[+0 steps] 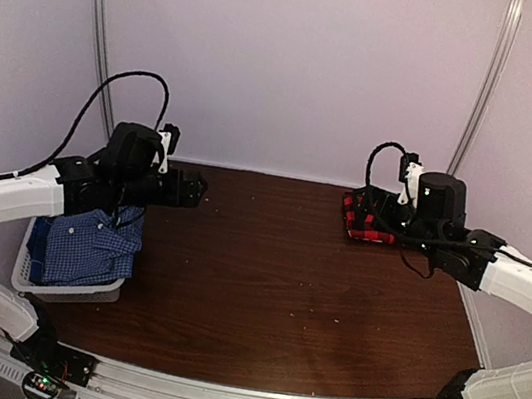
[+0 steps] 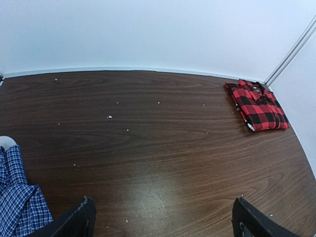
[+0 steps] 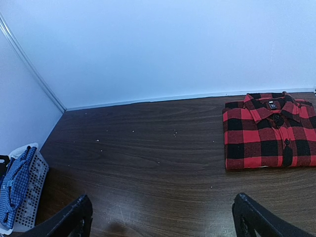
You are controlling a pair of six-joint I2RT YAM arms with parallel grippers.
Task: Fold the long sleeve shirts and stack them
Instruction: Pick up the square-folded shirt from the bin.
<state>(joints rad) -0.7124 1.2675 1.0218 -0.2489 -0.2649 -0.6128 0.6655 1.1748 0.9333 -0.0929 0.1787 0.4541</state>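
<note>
Long sleeve shirts, two in view.

Item 1: red-and-black plaid shirt (image 3: 269,131), folded into a flat packet on the dark wood surface (image 1: 262,290). It lies ahead and to the right of the right tool (image 3: 163,222), near the back wall, and far ahead-right of the left tool (image 2: 165,222). The collar points away from the tools, so the collar-to-hem axis runs toward the wall. The packet looks near square, and its longer side cannot be told.

Item 2: blue checked shirt (image 1: 86,247), unfolded and heaped in a white basket (image 1: 26,278) below and left of the left tool, cloth spilling over the rim. No axis is readable.

Handling, judged: light, limp woven cloth, not slippery or fragile, and it will sag and trail when lifted. The best hold is probably a pinch of an upper ridge of the heap, then the shoulders or collar once spread.

Tools: both released, fingers wide apart, holding nothing, clear of the cloth.
</note>
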